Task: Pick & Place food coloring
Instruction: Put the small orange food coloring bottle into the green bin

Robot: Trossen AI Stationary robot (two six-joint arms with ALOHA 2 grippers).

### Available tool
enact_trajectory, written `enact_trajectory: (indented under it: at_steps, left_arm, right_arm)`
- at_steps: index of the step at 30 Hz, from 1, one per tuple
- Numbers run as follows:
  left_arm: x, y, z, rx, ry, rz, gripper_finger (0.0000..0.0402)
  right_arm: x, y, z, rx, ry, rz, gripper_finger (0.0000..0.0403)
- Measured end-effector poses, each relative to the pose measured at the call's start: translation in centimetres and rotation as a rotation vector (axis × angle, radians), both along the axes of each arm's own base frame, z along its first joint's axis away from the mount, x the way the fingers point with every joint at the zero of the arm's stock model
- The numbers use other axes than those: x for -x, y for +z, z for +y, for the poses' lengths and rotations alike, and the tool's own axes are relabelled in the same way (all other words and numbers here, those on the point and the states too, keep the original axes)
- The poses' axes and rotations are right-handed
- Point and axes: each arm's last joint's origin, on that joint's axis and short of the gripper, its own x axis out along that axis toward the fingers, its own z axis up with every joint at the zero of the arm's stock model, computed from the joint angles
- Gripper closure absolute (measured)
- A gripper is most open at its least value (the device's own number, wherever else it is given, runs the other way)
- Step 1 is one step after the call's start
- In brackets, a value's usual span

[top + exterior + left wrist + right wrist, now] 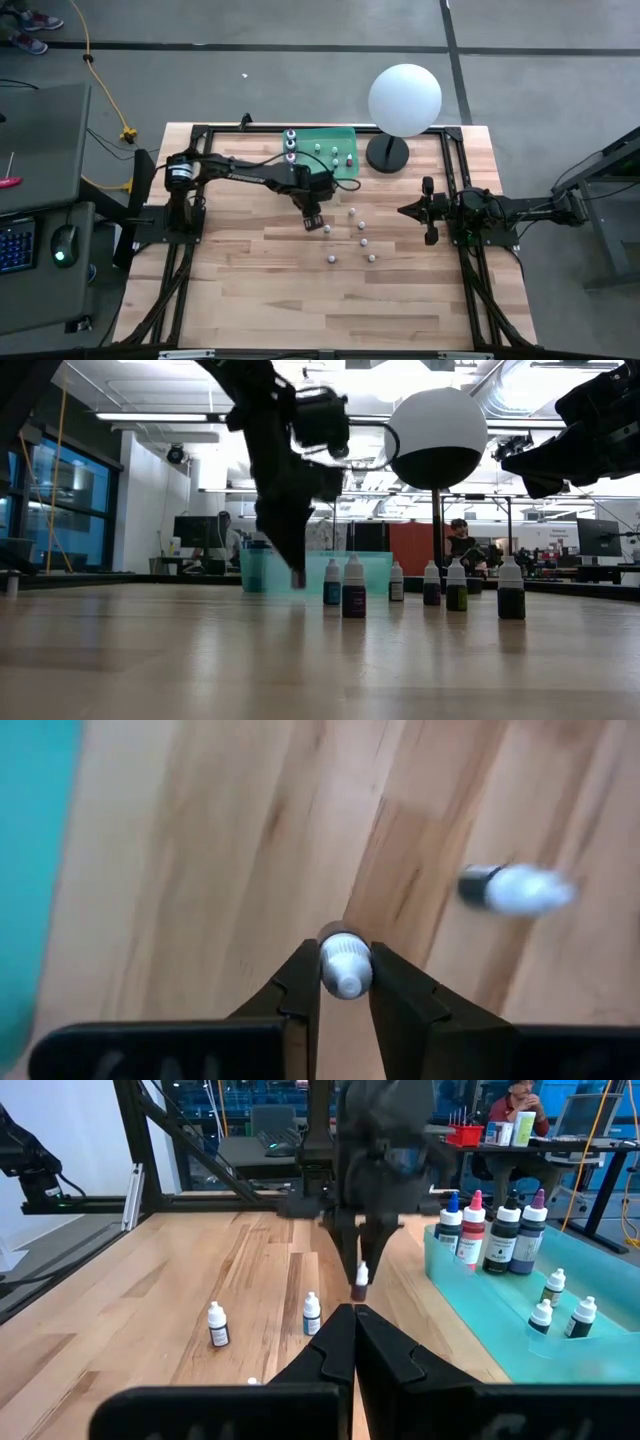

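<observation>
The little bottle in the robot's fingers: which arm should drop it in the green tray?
Left. The left gripper already pinches the little bottle near the green tray; the right gripper waits shut, farther away.

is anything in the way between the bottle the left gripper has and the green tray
Nothing visible. The left gripper is closed on a small bottle, lifted clear of the table. The stretch of table toward the green tray is bare; the loose bottles stand on the far side, toward the right arm.
</observation>
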Motion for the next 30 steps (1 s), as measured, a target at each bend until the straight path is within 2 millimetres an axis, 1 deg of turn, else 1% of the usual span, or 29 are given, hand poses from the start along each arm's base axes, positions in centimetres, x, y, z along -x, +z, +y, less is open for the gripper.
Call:
enact_trajectory:
  at_steps: [2,4,9,14,18,22,25,30]
  left_arm:
    - [-0.4,1.3,0.4,0.008,0.037,-0.028,0.0344]
    - [-0.4,2.5,0.6,0.014,0.073,-0.02,0.0344]
    - [-1.2,6.9,2.2,0.004,0.2,-0.074,0.0344]
    - [-1.1,11.3,4.8,0.01,0.384,-0.155,0.0344]
    - [-0.6,13.9,7.1,0.016,0.474,-0.215,0.0344]
    - [0.2,14.7,9.4,0.021,0.528,-0.239,0.0344]
    - [0.9,14.7,11.0,0.034,0.554,-0.234,0.0344]
    - [1.8,14.3,13.2,0.025,0.534,-0.214,0.0344]
  right_arm:
    - [0.0,0.0,0.0,0.0,0.0,0.0,0.0402]
    - [0.0,0.0,0.0,0.0,0.0,-0.001,0.0402]
    - [0.0,0.0,0.0,0.0,0.0,0.002,0.0402]
    - [0.0,0.0,0.0,0.0,-0.001,0.0,0.0402]
    - [0.0,0.0,0.0,0.0,0.0,0.0,0.0402]
    - [0.0,0.0,0.0,0.0,0.0,0.0,0.0402]
    - [0.0,0.0,0.0,0.0,0.0,0.001,0.0402]
    - [0.0,0.0,0.0,0.0,0.0,0.001,0.0402]
